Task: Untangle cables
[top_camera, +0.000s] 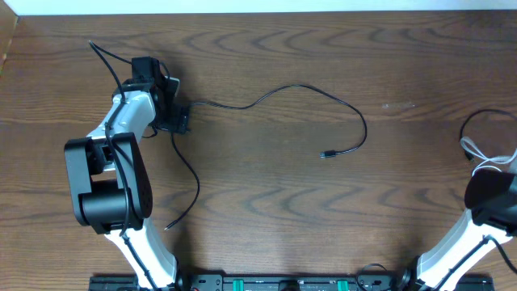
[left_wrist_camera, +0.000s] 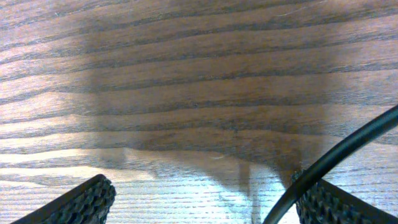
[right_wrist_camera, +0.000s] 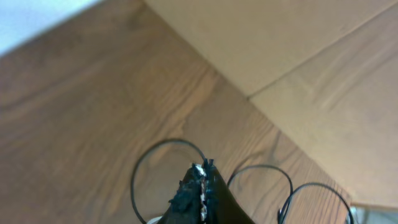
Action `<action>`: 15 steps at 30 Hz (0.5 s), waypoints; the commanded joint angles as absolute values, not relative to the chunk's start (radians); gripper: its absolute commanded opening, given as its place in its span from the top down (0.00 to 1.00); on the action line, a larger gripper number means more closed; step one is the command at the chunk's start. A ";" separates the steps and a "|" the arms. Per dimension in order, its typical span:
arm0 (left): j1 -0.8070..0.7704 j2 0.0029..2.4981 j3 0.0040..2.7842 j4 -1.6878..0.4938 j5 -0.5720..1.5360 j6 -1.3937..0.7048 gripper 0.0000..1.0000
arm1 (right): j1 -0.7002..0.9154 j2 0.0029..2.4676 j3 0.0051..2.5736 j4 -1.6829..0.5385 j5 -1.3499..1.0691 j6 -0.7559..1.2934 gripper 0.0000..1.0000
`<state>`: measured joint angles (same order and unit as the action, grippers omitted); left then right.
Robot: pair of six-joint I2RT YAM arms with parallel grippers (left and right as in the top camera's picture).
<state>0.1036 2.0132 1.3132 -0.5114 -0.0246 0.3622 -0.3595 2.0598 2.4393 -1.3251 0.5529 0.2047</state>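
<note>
Left pincer (left_wrist_camera: 205, 194) is spread wide, low over the counter (top_camera: 266, 218); a black cord (top_camera: 300, 86) sits just beside one jaw and runs off rightward to mid-counter; right pincer (right_wrist_camera: 202, 177) is pinched together near the white cord (top_camera: 477, 155) at the far right edge, so I'd say left is nearer

No text, labels or numbers can be read anywhere.

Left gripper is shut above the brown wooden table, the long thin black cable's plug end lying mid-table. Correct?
No: the left gripper is open; the left wrist view shows its black ribbed fingers far apart above the brown wooden table. The plug end of the long thin black cable does lie mid-table.
</note>
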 commanded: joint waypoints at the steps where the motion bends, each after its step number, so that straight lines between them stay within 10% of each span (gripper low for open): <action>1: 0.088 2.093 1.259 -0.526 -0.007 0.361 0.07 | -0.369 2.107 2.444 -1.354 0.524 0.204 0.90; 15: 0.087 2.093 1.259 -0.526 0.051 0.361 0.07 | -0.359 2.070 2.444 -1.353 -0.012 0.159 0.69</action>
